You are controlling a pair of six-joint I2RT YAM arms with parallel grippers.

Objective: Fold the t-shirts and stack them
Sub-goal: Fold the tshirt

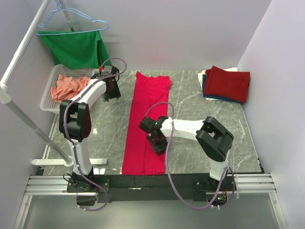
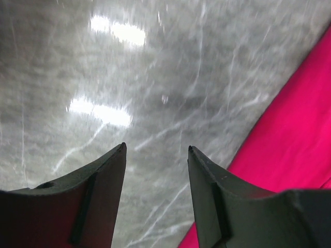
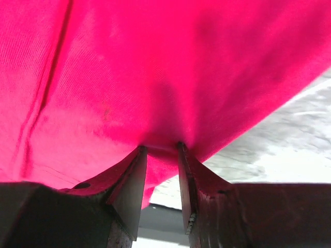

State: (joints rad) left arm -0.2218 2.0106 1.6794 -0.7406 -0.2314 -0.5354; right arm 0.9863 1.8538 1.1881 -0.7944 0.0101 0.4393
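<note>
Pinkish-red cloth fills the middle of the table [image 1: 205, 119]: the red shirt [image 1: 145, 124] lies flat as one long narrow strip, folded lengthwise. Its long axis runs from the far side of the table toward the arms' bases and leans slightly left at the near end, which reaches the near table edge.

Right claw [image 1: 157, 143]: positioned on the right long edge of the strip, in its near half. The wrist view shows its fingers [image 3: 129, 181] narrowly apart with a clear gap between them. The tips touch the cloth, which puckers a little there — no firm pinch is evident.

Left claw [image 1: 110, 90]: positioned over bare table, beside the far end of the strip and apart from it. Its jaws stand wide with nothing between them. The shirt lies to its right and shows as a slanting edge in its wrist view.

Relation governing the next move: judging from the task, the strip has to be shortened across its long axis. The right arm is the nearer one, in contact with the cloth. The left claw would have to travel sideways to the strip's left edge before both could lift one end together.

Elsewhere: a dark red shirt [image 1: 228, 83] tops the folded stack at the far right corner, with blue and white showing beneath. An orange shirt [image 1: 66, 88] sits crumpled in the white basket [image 1: 46, 102] at the left.
</note>
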